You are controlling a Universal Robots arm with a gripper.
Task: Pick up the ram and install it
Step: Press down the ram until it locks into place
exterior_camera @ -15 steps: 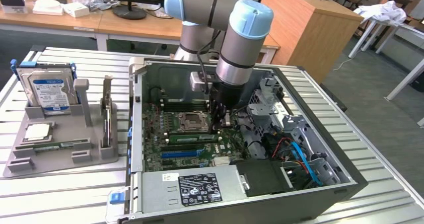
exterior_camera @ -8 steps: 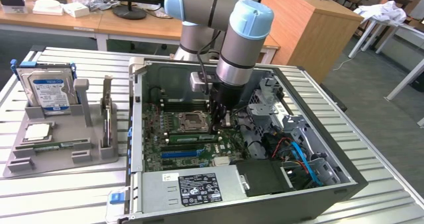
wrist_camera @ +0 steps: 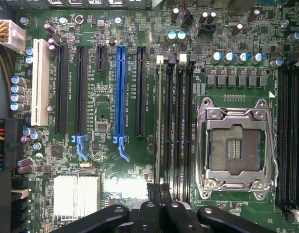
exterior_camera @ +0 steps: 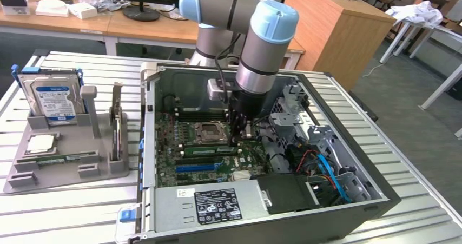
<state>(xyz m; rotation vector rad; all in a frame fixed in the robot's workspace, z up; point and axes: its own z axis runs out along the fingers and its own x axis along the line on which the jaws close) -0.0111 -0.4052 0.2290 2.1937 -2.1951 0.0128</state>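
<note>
One gripper (exterior_camera: 238, 137) shut, empty, at ram (wrist_camera: 161, 145), amid slots

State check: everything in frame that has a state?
PC case: lying flat, side open.
CPU socket: empty.
ram: standing in a slot beside the socket; whether fully seated, can't tell.
pincer: shut, tips at the ram.
hard drive: upright in grey holder.
CPU chip: flat on the holder.
</note>
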